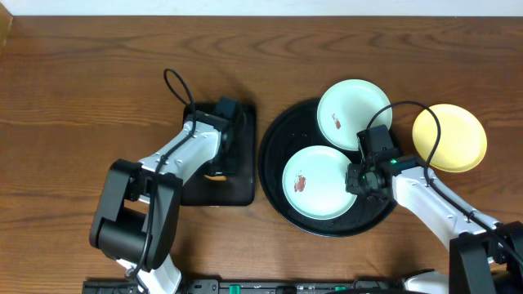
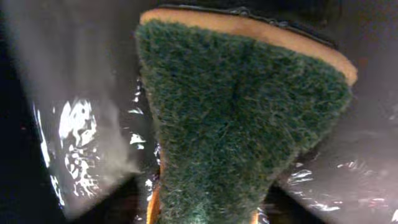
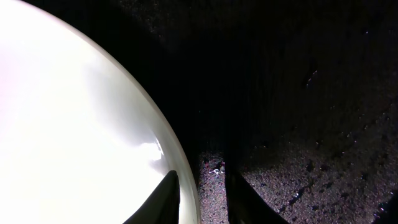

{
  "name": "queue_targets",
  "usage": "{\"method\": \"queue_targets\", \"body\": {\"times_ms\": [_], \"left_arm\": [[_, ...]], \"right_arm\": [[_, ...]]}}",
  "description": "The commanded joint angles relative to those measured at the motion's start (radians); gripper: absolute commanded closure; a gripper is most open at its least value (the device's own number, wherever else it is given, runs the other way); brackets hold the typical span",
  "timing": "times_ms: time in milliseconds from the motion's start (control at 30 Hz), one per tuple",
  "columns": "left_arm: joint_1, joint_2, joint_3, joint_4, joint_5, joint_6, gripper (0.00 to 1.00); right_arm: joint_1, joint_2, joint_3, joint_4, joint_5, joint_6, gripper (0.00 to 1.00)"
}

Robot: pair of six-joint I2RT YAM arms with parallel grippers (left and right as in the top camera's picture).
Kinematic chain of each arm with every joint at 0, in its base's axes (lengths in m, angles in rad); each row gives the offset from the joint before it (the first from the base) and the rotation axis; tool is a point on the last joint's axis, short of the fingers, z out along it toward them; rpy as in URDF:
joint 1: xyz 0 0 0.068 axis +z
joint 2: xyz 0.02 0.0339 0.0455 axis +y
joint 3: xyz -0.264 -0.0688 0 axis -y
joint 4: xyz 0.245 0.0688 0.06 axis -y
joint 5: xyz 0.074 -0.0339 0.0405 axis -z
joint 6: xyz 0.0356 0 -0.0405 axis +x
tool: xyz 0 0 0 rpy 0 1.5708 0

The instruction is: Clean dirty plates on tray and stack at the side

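Scratchy green sponge (image 2: 242,124) up close, left fingers hidden, can't tell.
Right fingers (image 3: 165,205) close together astride glossy round plate (image 3: 74,124) rim, grip unclear.

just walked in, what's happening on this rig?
Right hand straddles the rim of the front mint plate on the round black tray; grip unclear. Left hand is at the green scouring sponge in the rectangular tray. Front and rear mint plate show red smears. The yellow plate sits outside the round tray.

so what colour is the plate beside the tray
Pale yellow; the plate shows best overhead.
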Motion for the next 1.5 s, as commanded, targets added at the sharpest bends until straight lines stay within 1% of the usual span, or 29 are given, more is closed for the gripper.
{"method": "queue_targets", "body": {"times_ms": [0, 200, 467, 633, 900, 967, 1000, 1067, 1467], "left_arm": [[0.012, -0.002, 0.035, -0.001, -0.072, 0.034, 0.28], [0.021, -0.002, 0.069, 0.016, -0.084, 0.034, 0.41], [0.021, -0.002, 0.080, 0.021, -0.075, 0.029, 0.40], [0.021, -0.002, 0.077, 0.021, -0.015, 0.027, 0.40], [0.021, -0.002, 0.029, 0.047, -0.015, 0.027, 0.41], [0.021, -0.002, 0.029, 0.052, -0.015, 0.027, 0.44], [0.021, -0.002, 0.031, 0.055, -0.015, 0.027, 0.48], [0.023, -0.002, 0.039, 0.055, -0.015, 0.027, 0.50], [0.023, -0.009, 0.049, 0.050, -0.015, 0.027, 0.50]], "right_arm": [[-0.003, 0.005, -0.010, 0.003, 0.009, 0.001, 0.76], [-0.003, 0.005, -0.010, 0.003, 0.009, 0.001, 0.76], [-0.003, 0.005, -0.010, 0.003, 0.009, 0.000, 0.75], [-0.003, 0.005, -0.010, 0.003, 0.009, 0.001, 0.75], [-0.003, 0.005, -0.010, 0.003, 0.009, 0.000, 0.75], [-0.003, 0.005, -0.010, 0.003, 0.009, 0.001, 0.75], [-0.003, 0.005, -0.010, 0.003, 0.009, 0.001, 0.75], [-0.003, 0.005, -0.010, 0.004, 0.009, 0.000, 0.74], [-0.003, 0.005, -0.010, 0.003, 0.009, 0.001, 0.73]]}}
